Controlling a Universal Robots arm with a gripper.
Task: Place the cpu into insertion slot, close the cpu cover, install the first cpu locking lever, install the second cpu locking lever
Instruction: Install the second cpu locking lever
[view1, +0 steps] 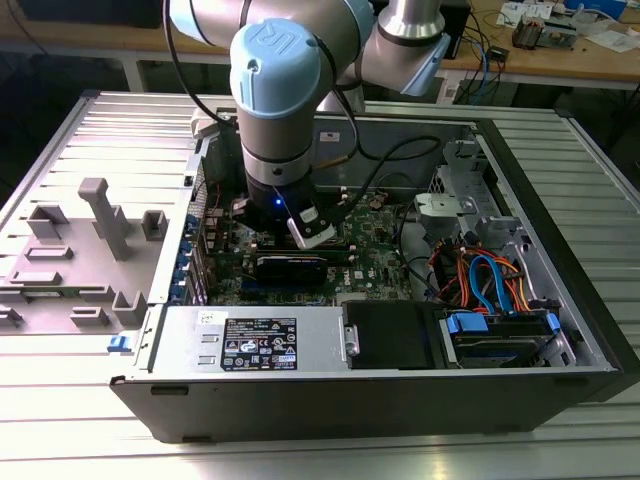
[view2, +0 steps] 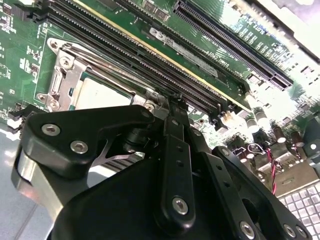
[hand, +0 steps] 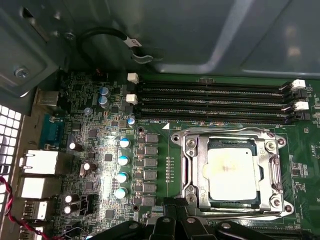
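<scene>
The arm reaches down into the open computer case (view1: 560, 300), which lies on the ribbed tabletop (view1: 100, 130). The gripper (view2: 172, 102) hangs just above the green motherboard (hand: 100, 150), close beside the insertion slot (hand: 232, 172).

In the first wrist view the cpu (hand: 232, 172) already sits in the slot, with the cpu cover (hand: 190, 170) closed down around it as a silver frame. The slot lies at about 4 o'clock from the row of small capacitors (hand: 122, 167), just below the long memory slots (hand: 215, 102).

The fingers (view2: 172, 150) look drawn together; whether they have hold of anything I cannot tell.
</scene>
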